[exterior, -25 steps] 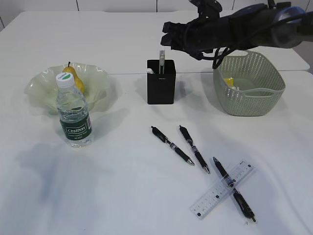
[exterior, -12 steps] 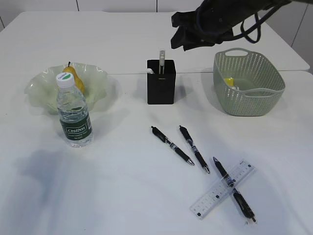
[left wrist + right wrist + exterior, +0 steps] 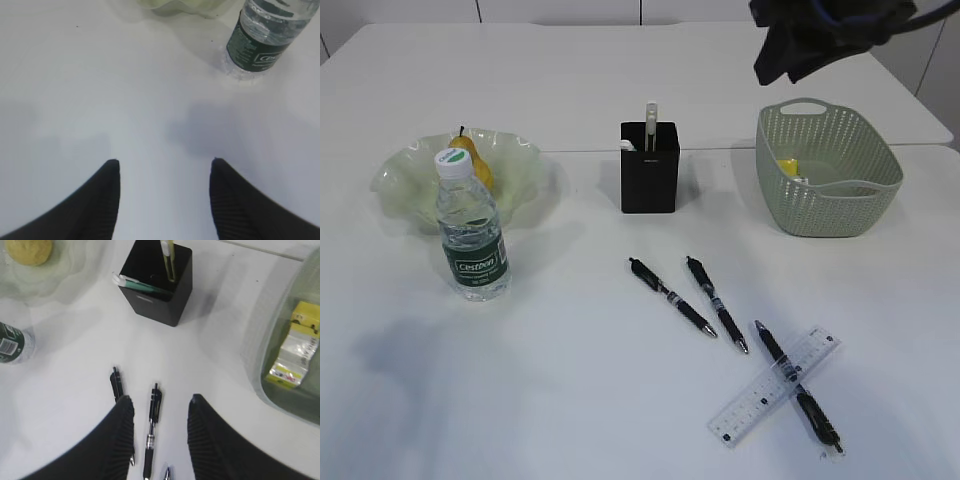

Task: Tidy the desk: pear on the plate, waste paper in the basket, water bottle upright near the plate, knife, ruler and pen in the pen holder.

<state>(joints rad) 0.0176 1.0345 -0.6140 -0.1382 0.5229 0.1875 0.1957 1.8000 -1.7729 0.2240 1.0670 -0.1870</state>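
The pear [image 3: 470,158] lies on the plate [image 3: 410,185]. The water bottle [image 3: 472,228] stands upright in front of the plate. The pen holder [image 3: 649,170] holds a white knife [image 3: 650,118]. The waste paper [image 3: 787,167] lies in the basket [image 3: 825,175]. Three black pens [image 3: 672,297] [image 3: 717,303] [image 3: 798,388] and the ruler [image 3: 775,385] lie on the desk. My right gripper [image 3: 161,400] is open and empty, high above two pens [image 3: 152,432]; it shows at the top right in the exterior view [image 3: 780,62]. My left gripper [image 3: 164,162] is open and empty over bare desk near the bottle [image 3: 265,40].
The rightmost pen lies crossed over the ruler at the front right. The right wrist view shows the pen holder [image 3: 157,282], the basket wall [image 3: 260,340] with the waste paper [image 3: 295,352], and the pear [image 3: 27,250]. The left arm is out of the exterior view.
My right arm has swung from over the pen holder to the right and upward, ending high above the pens. Nothing on the desk has moved.
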